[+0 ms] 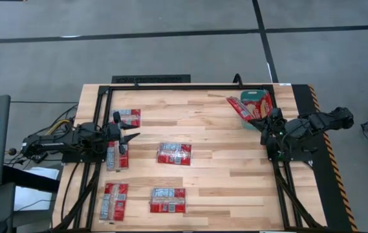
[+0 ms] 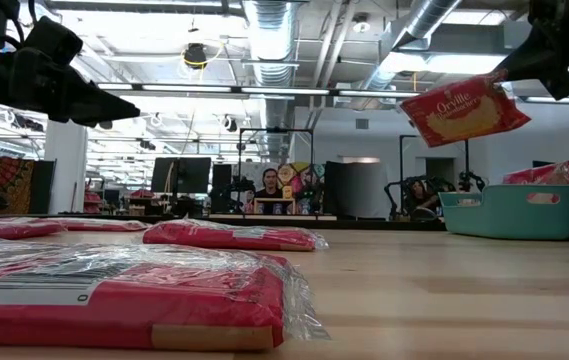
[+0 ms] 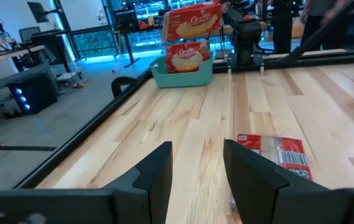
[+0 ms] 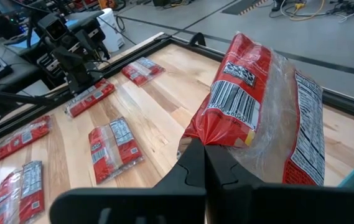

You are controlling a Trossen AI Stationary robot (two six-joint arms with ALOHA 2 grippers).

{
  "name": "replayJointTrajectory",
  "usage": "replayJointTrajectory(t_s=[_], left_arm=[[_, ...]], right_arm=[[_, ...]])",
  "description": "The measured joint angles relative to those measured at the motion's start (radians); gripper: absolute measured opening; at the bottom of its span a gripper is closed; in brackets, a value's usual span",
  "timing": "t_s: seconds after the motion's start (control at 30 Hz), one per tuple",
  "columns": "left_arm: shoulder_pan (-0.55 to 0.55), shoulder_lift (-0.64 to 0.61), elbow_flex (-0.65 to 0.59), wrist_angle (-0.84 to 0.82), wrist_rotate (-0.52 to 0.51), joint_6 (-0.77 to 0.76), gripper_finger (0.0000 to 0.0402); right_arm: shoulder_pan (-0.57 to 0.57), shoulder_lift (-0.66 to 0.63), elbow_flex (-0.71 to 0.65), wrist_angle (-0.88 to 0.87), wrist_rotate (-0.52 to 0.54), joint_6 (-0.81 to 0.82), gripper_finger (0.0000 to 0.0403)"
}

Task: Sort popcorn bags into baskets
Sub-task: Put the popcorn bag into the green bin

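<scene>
My right gripper (image 4: 204, 163) is shut on a red popcorn bag (image 4: 239, 93), which it holds in the air beside the teal basket (image 2: 509, 212) at the table's far right corner. The basket (image 1: 253, 95) holds another bag (image 3: 186, 59) standing up out of it. My left gripper (image 1: 129, 137) hovers open at the left side of the table, above a bag (image 1: 116, 155) lying flat. Several more red bags lie flat on the wood, among them one in the middle (image 1: 174, 154) and one near the front (image 1: 168, 200). My right gripper pinches the bag by its crimped end (image 4: 217, 134) between its two fingers, coming from the table's right side. The bag is lifted clear (image 2: 464, 108), tilted, and stretches away from the fingers toward the table's left at the basket's edge.
A black metal frame (image 1: 171, 86) runs along the table's edges. Bags lie at the far left (image 1: 130, 117) and near left (image 1: 115, 199). Bare wood spans the right half of the table (image 1: 235, 168). People sit in the room beyond the table (image 2: 270, 188).
</scene>
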Motion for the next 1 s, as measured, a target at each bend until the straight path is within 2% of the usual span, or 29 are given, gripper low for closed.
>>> replayJointTrajectory(t_s=[0.27, 0.57, 0.77, 1.0], left_arm=[[0.0, 0.0, 0.0, 0.0, 0.0, 0.0, 0.0135], [0.0, 0.0, 0.0, 0.0, 0.0, 0.0, 0.0135], [0.0, 0.0, 0.0, 0.0, 0.0, 0.0, 0.0135], [0.0, 0.0, 0.0, 0.0, 0.0, 0.0, 0.0135]], right_arm=[[0.0, 0.006, 0.001, 0.008, 0.008, 0.002, 0.0002], [0.0, 0.104, 0.001, 0.011, -0.034, 0.029, 0.0002], [-0.004, 0.114, 0.002, 0.106, -0.026, -0.02, 0.0002], [-0.081, 0.062, 0.037, -0.044, 0.067, 0.035, 0.0002]])
